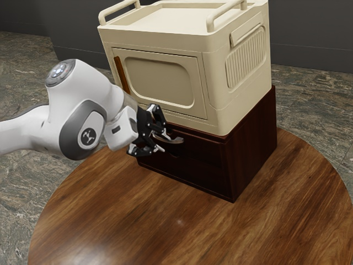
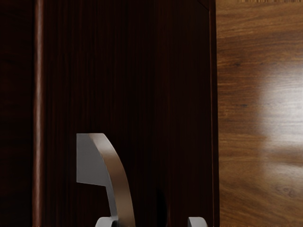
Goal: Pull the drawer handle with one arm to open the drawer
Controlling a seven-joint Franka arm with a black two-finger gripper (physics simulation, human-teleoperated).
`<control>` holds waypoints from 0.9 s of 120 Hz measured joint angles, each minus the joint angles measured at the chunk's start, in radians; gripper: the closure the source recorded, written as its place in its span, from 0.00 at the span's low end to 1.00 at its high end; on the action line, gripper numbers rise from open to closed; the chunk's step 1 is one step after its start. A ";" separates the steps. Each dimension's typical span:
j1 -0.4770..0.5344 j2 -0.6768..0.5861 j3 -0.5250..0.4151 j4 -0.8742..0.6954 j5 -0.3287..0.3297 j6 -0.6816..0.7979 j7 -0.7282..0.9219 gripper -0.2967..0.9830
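Jaws apart, seemingly either side of the curved handle (image 2: pixel 117 175) on the drawer front (image 2: pixel 128 71)

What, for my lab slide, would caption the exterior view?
A Franka arm with its open gripper at the curved handle of a dark cabinet, a cream unit above it.

One cream cabinet (image 1: pixel 216 83) with two top rails (image 1: pixel 227 9), closed front door (image 1: pixel 160 83), upright brown strip (image 1: pixel 121 74), ribbed side panel (image 1: pixel 246 58), round wooden table (image 1: pixel 182 226), mottled gray floor (image 1: pixel 306 94), dark gray wall (image 1: pixel 314 41)
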State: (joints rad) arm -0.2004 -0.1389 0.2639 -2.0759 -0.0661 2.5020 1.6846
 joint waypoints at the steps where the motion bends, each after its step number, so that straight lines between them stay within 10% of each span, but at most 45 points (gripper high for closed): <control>1: 0.000 0.000 0.002 0.000 0.000 0.000 0.000 0.67; 108: -0.002 -0.016 0.026 -0.012 -0.002 -0.008 0.006 0.72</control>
State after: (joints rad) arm -0.2024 -0.1554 0.2898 -2.0874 -0.0686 2.4943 1.6902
